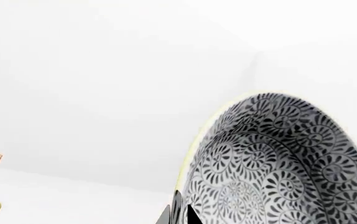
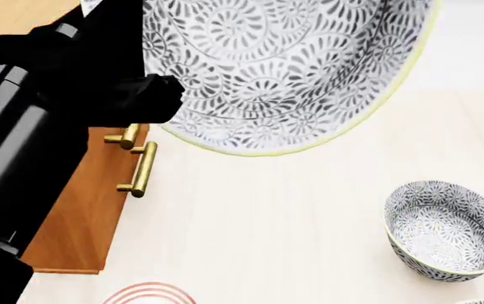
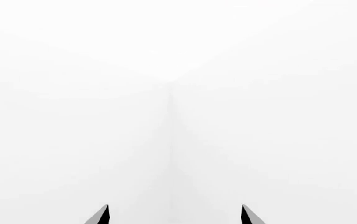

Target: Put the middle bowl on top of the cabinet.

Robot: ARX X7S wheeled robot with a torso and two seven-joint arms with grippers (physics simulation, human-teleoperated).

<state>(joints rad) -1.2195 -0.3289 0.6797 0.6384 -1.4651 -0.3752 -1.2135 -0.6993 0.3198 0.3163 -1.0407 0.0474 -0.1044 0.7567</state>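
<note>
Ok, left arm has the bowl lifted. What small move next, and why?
Probably carry the bowl sideways toward the cabinet. The left gripper holds it by the rim, raised close to the head camera and tilted, but it hangs mostly over the table, beside the cabinet's handles rather than above its top.

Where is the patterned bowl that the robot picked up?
The lifted bowl fills the head view's top, held up by the left end effector, mostly over the table beside the cabinet.

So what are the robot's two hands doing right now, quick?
Left gripper: closed on the middle bowl, held up tilted.
Right gripper: open, holding nothing.
</note>
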